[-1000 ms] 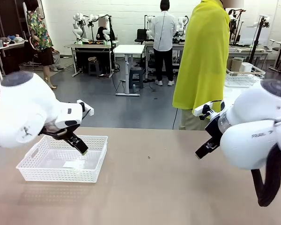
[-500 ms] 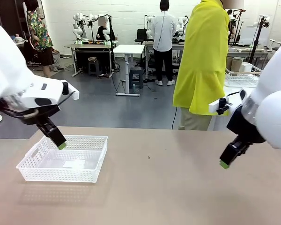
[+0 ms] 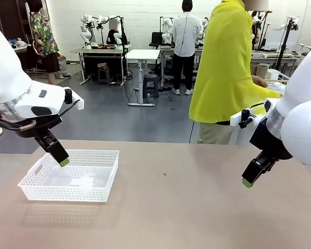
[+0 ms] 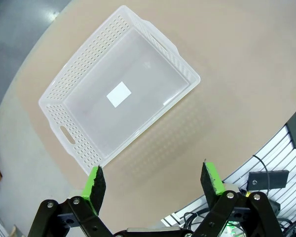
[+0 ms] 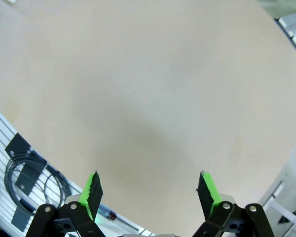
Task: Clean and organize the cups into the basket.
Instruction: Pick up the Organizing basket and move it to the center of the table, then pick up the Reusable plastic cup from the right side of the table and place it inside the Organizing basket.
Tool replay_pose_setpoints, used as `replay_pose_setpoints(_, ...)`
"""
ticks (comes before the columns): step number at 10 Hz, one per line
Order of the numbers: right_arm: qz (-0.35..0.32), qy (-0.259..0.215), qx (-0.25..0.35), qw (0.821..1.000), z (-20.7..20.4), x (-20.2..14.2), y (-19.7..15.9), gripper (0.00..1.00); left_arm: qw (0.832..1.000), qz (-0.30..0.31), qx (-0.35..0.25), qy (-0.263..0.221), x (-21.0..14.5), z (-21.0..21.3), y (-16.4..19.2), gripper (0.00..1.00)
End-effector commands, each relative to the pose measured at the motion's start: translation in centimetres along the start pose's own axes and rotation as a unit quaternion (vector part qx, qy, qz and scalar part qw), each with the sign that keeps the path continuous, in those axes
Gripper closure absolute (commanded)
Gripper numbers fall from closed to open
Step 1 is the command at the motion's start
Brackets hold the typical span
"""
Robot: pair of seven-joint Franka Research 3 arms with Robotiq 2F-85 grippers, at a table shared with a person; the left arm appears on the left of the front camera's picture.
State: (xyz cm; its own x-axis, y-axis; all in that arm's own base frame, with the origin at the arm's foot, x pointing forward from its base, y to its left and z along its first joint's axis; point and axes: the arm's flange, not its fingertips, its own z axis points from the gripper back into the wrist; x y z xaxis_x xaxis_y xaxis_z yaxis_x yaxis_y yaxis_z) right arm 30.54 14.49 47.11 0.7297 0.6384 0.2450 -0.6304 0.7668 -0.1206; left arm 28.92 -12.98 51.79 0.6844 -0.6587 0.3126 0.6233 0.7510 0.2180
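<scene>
Front: the basket point(image 3: 62, 194) flat on the left part of the bench point(image 3: 186, 212), one long wall toward the camera, a pale label on its floor. Left pincer point(image 3: 64, 162) slanting down from the picture's left, green tip drawn over the basket's far-left corner, raised and not touching. Right pincer point(image 3: 247, 182) raised well above the right side of the bench, pointing down and to the left, well apart from the basket. Seen edge-on here, so spread of either one hard to judge. Behind the bench, a person in a yellow top point(image 3: 223, 67), turned to the right.

Left wrist: left pincer point(image 4: 155, 177) spread wide, nothing between the green pads point(image 4: 94, 181). Basket point(image 4: 84, 64) ahead and toward the upper left, turned at an angle, one corner just above the left-hand pad in the picture – beside the gap, not inside it. White label point(image 4: 119, 94) square on its floor, handle cut-outs at both short ends. Bare bench point(image 4: 237, 74) ahead of the other pad.

Right wrist: right pincer point(image 5: 150, 190) also spread wide, holding nothing – plain bench point(image 5: 153, 98) ahead of both pads. Coiled cable point(image 5: 29, 182) at the lower left, past the bench's edge.
</scene>
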Motion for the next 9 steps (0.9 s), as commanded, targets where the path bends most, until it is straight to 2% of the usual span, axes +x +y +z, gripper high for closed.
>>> replay_pose_setpoints(1, -0.034, -0.056, 0.074, 0.995, -0.1, -1.1, -2.0, 0.00, 0.987, 0.093, -0.113, -0.060, -0.8, -0.2, 2.5, 0.00)
replay_pose_setpoints(2, -0.103, -0.120, 0.167, 0.973, -0.7, -3.2, -5.9, 0.00, 0.960, 0.186, -0.195, -0.078, -2.1, -0.4, 5.5, 0.00)
replay_pose_setpoints(3, -0.144, -0.159, 0.200, 0.956, -0.9, -4.8, -8.6, 0.00, 0.915, 0.257, -0.290, -0.114, -3.8, 0.0, 8.3, 0.00)
replay_pose_setpoints(5, -0.213, -0.219, 0.341, 0.889, -2.0, -8.9, -13.9, 0.00, 0.837, 0.339, -0.396, -0.167, -7.2, 0.6, 12.9, 0.00)
replay_pose_setpoints(6, -0.237, -0.241, 0.402, 0.851, -2.5, -11.0, -16.1, 0.00, 0.802, 0.374, -0.429, -0.183, -9.0, 0.4, 15.5, 0.00)
replay_pose_setpoints(7, -0.264, -0.259, 0.431, 0.823, -2.9, -13.5, -18.5, 0.00, 0.769, 0.413, -0.445, -0.201, -11.2, 0.2, 18.0, 0.00)
replay_pose_setpoints(8, -0.284, -0.276, 0.448, 0.802, -3.0, -15.8, -20.4, 0.00, 0.749, 0.441, -0.447, -0.212, -13.3, 0.1, 19.9, 0.00)
replay_pose_setpoints(9, -0.298, -0.284, 0.458, 0.787, -2.9, -17.9, -22.0, 0.00, 0.734, 0.455, -0.457, -0.212, -15.2, -0.1, 21.5, 0.00)
